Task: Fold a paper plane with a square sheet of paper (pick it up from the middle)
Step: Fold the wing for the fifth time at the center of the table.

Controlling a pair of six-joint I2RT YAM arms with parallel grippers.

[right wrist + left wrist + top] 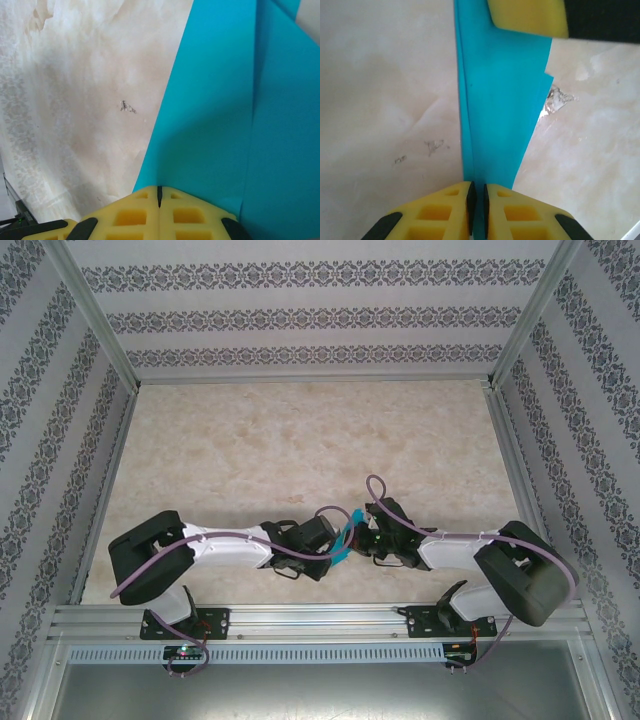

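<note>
- Teal paper [343, 536] was a narrow folded strip, held by the right pincer alone above the near-centre of the counter [300, 440]. From the top view it read as a slim slanted sliver, fold detail too small to make out.
- Left wrist view gave the detail. The teal paper [500, 100] rose from the tips as a long tapering strip with a lengthwise crease close to its left edge and a stepped, layered edge at upper right.
- Right wrist view showed the teal paper [225, 125] as a broad sheet with one straight fold line running up it, slanted left edge against the counter [75, 100] below.
- Left pincer [477, 200]: yellow fingers [452, 212] drawn nearly together, slightly open over the strip's lower end, which sat in the thin slot between them.
- Right pincer [160, 195]: pads pressed flush, seam closed, clamped on the paper that spread up from the tips. Its yellow pad [527, 15] showed at the top of the left wrist view, laid over the strip's far end.
- Top view alone gave the arm poses. Left arm [230, 550] lay low, reaching right from its base. Right arm [460, 545] lay low, reaching left, elbow [530, 580] out at the right side. Left pincer [333, 540] and right pincer [358, 533] met nose to nose, the paper between.
- Small dark scuff on the counter beside the paper [434, 146].
</note>
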